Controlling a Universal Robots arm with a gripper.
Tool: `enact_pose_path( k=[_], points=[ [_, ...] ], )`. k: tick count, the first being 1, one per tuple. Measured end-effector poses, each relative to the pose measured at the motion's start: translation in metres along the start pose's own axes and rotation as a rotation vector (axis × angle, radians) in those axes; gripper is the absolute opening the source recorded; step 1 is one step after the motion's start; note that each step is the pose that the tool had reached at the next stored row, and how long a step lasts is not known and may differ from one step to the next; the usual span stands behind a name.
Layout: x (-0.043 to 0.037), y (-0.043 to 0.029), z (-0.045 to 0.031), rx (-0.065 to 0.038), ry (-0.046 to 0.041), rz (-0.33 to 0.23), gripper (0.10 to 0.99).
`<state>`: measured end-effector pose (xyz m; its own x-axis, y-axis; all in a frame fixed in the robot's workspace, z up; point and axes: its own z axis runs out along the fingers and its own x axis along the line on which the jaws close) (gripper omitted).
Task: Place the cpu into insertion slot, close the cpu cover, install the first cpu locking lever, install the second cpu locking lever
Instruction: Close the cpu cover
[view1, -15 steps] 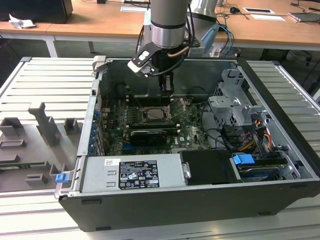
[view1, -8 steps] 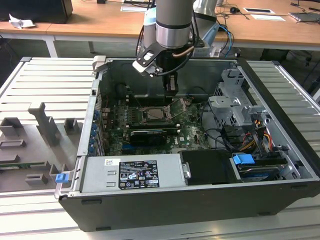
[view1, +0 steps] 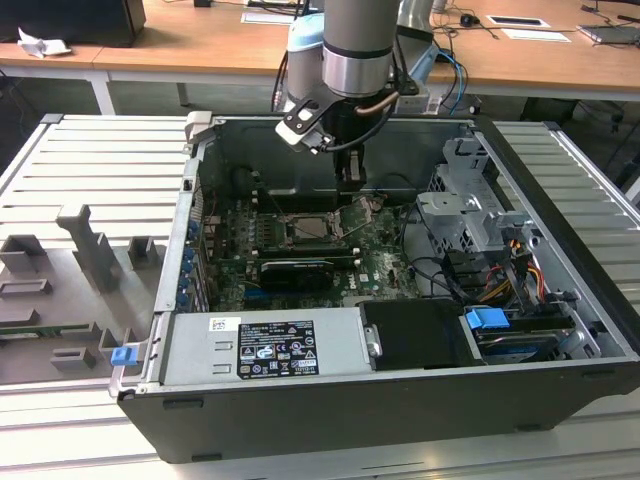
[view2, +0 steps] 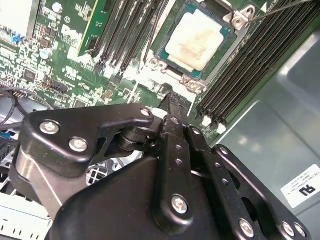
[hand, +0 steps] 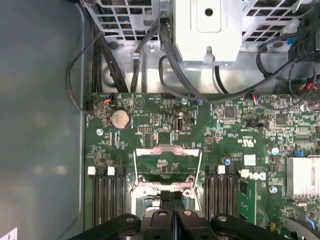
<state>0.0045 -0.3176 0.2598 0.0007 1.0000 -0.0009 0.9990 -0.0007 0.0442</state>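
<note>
Left to right in the exterior view: insertion slot (view1: 291, 232) holding the seated cpu (view1: 315, 228), then the raised cpu cover (view1: 366, 207), a light, stiff hinged frame likely best pushed at its free edge, near the clenched, empty gripper (view1: 350, 182)

Bright, even room light from above fills the exterior view; inside the case (view1: 350, 415) shadow gathers at twelve o'clock of the motherboard (view1: 385, 262). In the second wrist view the cpu (view2: 197, 40) top glares pale.
</note>
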Motion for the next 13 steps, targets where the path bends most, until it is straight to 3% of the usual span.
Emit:
enact_pose_path(
  k=[10,13],
  points=[
    [0.0,0.0233,0.0012,0.004,0.0002,0.0,0.106],
    [0.0001,0.0361,0.002,0.005,0.0001,0.0,0.106]
  ],
)
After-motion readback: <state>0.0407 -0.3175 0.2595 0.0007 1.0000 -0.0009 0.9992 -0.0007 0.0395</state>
